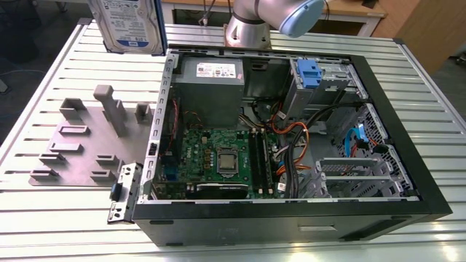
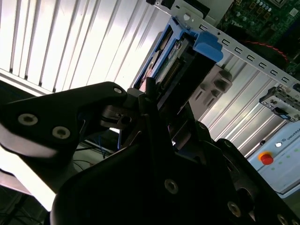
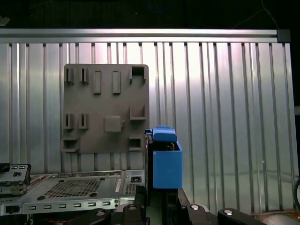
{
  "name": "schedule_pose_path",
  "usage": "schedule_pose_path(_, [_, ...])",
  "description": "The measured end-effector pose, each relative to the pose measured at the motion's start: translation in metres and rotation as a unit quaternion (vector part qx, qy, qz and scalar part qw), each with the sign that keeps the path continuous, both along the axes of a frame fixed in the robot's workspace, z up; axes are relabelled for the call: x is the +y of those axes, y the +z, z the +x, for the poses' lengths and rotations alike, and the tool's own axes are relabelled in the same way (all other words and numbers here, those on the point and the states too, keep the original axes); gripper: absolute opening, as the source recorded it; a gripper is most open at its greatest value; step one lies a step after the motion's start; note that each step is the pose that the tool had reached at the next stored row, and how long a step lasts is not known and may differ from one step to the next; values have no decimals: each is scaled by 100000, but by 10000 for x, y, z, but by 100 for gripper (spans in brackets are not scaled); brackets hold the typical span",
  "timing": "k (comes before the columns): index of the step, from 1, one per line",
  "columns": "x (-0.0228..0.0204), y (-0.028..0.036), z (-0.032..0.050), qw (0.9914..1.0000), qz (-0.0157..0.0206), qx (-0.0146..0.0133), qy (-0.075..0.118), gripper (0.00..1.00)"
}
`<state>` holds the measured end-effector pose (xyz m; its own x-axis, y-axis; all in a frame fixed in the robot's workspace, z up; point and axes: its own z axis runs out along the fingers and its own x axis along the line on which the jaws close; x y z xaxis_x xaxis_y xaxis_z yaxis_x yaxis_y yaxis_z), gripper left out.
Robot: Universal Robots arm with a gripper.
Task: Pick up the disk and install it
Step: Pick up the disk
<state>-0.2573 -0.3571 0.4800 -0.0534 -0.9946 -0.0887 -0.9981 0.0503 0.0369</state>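
The disk (image 1: 131, 24), a silver drive with a blue-and-white label in a blue carrier, hangs upright in the air over the table's far edge, just to the exterior view's left of the open computer case (image 1: 291, 136). In the second wrist view I see the disk (image 2: 171, 61) edge-on, with my gripper (image 2: 152, 96) shut on its near end. The first wrist view shows the disk's blue carrier (image 3: 166, 164) standing up out of the gripper (image 3: 161, 199). A drive bay with a blue latch (image 1: 309, 73) sits at the case's far right corner.
A grey fixture plate (image 1: 80, 147) with upright pegs lies on the slatted table (image 1: 407, 71), at the exterior view's left of the case. Inside the case are a power supply (image 1: 211, 82), a motherboard (image 1: 218, 158) and loose cables. The arm's base (image 1: 251, 24) stands behind the case.
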Motion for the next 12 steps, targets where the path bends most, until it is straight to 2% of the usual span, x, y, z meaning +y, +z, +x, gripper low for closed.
schedule_pose_path(12, [0, 0, 235, 100000, -3, 16, 3, 35])
